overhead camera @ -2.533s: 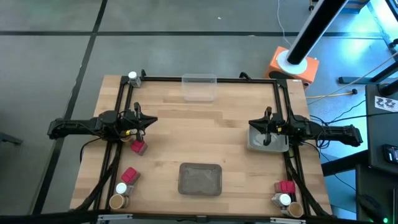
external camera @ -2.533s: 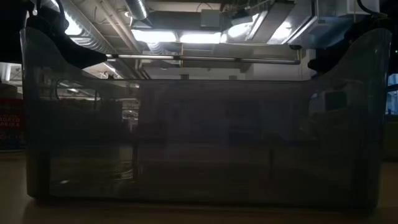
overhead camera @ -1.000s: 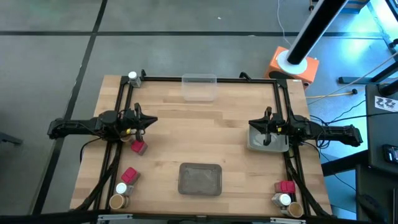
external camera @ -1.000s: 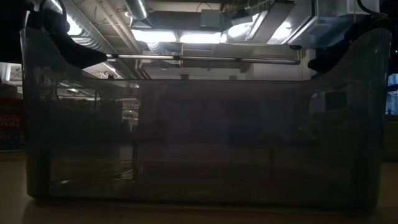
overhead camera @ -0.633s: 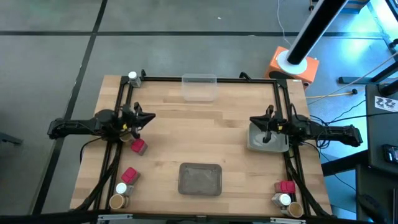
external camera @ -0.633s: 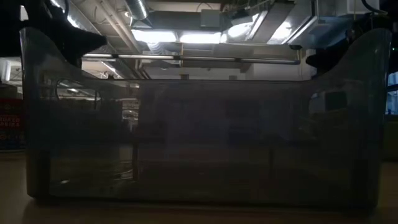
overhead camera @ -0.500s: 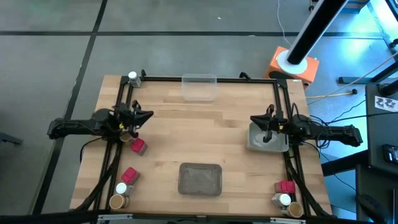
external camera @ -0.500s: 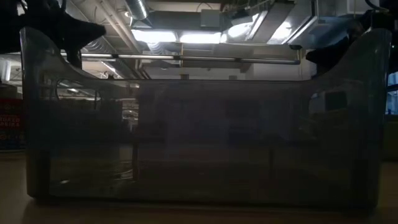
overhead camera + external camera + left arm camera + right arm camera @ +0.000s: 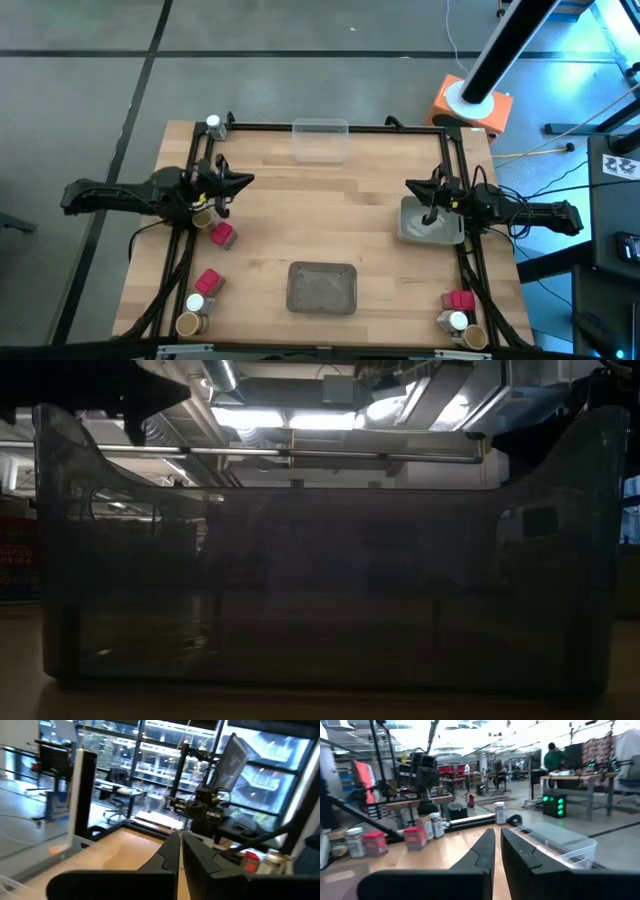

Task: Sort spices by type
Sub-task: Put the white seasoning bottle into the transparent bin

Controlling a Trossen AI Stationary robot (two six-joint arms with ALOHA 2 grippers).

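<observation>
The spices stand in small groups at the table's sides. On the left are a red pack (image 9: 222, 235), a brown-topped jar (image 9: 203, 218), another red pack (image 9: 208, 281), a white-capped jar (image 9: 196, 303) and a tan jar (image 9: 189, 324); one more white-capped jar (image 9: 213, 125) is at the far left corner. On the near right are a red pack (image 9: 460, 300), a white-capped jar (image 9: 457, 321) and a tan jar (image 9: 474, 336). My left gripper (image 9: 248, 181) (image 9: 179, 846) hangs shut above the table's left side. My right gripper (image 9: 409, 187) (image 9: 496, 840) hangs shut at the right, above a grey tray (image 9: 430, 228).
A clear plastic tray (image 9: 320, 140) sits at the far edge. A second grey tray (image 9: 322, 287) lies near the front centre and fills the low view. A black frame (image 9: 330, 127) runs along the table's edges. Bare wood lies between the arms.
My left gripper has risen, still shut, and now stands a little nearer the far edge; the brown-topped jar beneath it has come into sight. My right gripper has tipped slightly and stayed about where it was.
</observation>
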